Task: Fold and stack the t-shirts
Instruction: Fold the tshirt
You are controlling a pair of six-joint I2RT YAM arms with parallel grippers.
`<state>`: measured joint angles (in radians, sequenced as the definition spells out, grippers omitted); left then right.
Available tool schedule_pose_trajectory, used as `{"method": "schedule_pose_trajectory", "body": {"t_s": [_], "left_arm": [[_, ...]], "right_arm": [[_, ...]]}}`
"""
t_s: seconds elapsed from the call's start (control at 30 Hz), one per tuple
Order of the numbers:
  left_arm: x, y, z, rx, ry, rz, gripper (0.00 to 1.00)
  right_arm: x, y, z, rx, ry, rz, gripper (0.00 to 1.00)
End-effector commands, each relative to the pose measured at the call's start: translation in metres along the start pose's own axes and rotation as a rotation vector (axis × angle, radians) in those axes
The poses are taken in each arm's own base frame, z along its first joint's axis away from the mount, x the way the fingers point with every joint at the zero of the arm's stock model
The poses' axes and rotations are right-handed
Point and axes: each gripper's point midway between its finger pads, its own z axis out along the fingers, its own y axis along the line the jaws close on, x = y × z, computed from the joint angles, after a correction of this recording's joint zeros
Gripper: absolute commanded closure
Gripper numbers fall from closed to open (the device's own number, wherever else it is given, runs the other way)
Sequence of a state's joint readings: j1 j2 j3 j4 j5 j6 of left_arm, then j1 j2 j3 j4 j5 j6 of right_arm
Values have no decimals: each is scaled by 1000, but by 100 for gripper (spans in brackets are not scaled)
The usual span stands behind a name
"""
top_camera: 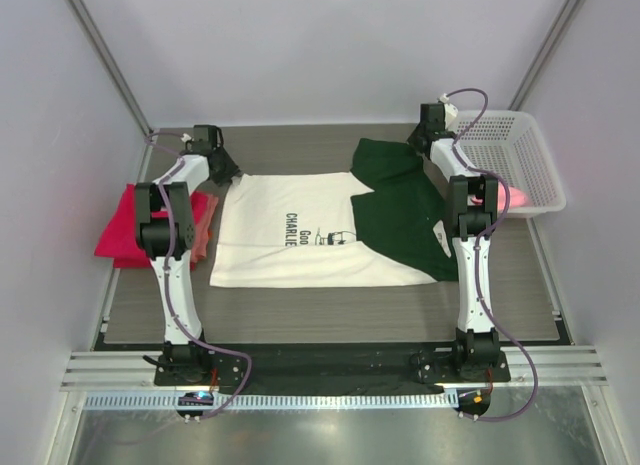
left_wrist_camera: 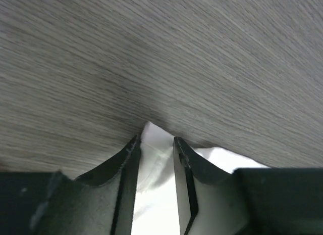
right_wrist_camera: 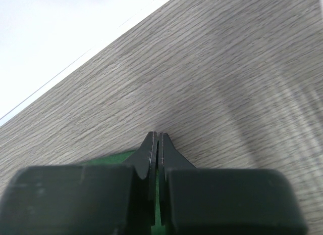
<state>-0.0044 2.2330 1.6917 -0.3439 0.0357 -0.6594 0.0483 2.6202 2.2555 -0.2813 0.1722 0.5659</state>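
Note:
The large cream-white t-shirt (top_camera: 300, 230) with dark green shoulders (top_camera: 395, 210) and black print lies partly folded on the table. My left gripper (top_camera: 228, 171) is at its far left hem corner. In the left wrist view my left gripper (left_wrist_camera: 155, 140) is open, its jaws apart on either side of the white corner (left_wrist_camera: 154, 194). My right gripper (top_camera: 418, 140) is at the far edge of the green sleeve. In the right wrist view my right gripper (right_wrist_camera: 158, 135) is shut on green cloth (right_wrist_camera: 111, 158). Red-pink and salmon shirts (top_camera: 150, 225) lie piled at the left.
A white mesh basket (top_camera: 520, 150) stands at the far right with a pink cloth (top_camera: 497, 197) at its near end. The grey wood table (top_camera: 300, 145) ends at white walls behind and at the sides. A black rail runs along the near edge.

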Motion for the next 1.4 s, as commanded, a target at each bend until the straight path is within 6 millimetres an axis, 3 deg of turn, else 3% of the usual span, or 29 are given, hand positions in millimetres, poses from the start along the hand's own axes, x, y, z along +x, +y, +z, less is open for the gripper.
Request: {"method": "schedule_pose_trajectory", "body": {"t_s": [0.0,0.03,0.07,0.2,0.23,0.37,0.73,1.0,1.13,1.17,1.37], "left_arm": [[6,-5,9,32,35,-11,70],[7,-6,9,33,38,-10,74],[7,-5,9,32,37,-8,84],[-3,-4,6,11,4,11,100],[-8,-6,3,9,-7,17,100],[-24,-1,-8,-34,-65,55,100],[-35,-6,-20,-1,-142,68,100],[-41,-13,-34,59,-209,61,100],[-47,-16,-48,80,-261,66,100],[-52,-19,-56,92,-283,67,100],[-52,-14,-70,92,-330,67,100]], "right_arm": [[-21,3,-18,0,-19,14,99],[-21,3,-18,0,-19,14,99],[-23,4,-19,-7,-18,12,99],[-32,19,-31,-63,-16,0,99],[-45,25,-42,-77,-36,0,99],[-58,35,-64,-111,-45,-7,99],[-68,53,-96,-201,-36,-37,99],[-83,72,-135,-309,-40,-81,99],[-88,77,-158,-348,-40,-96,99],[-97,81,-172,-363,-60,-97,99],[-109,74,-219,-402,-75,-106,99]]}}
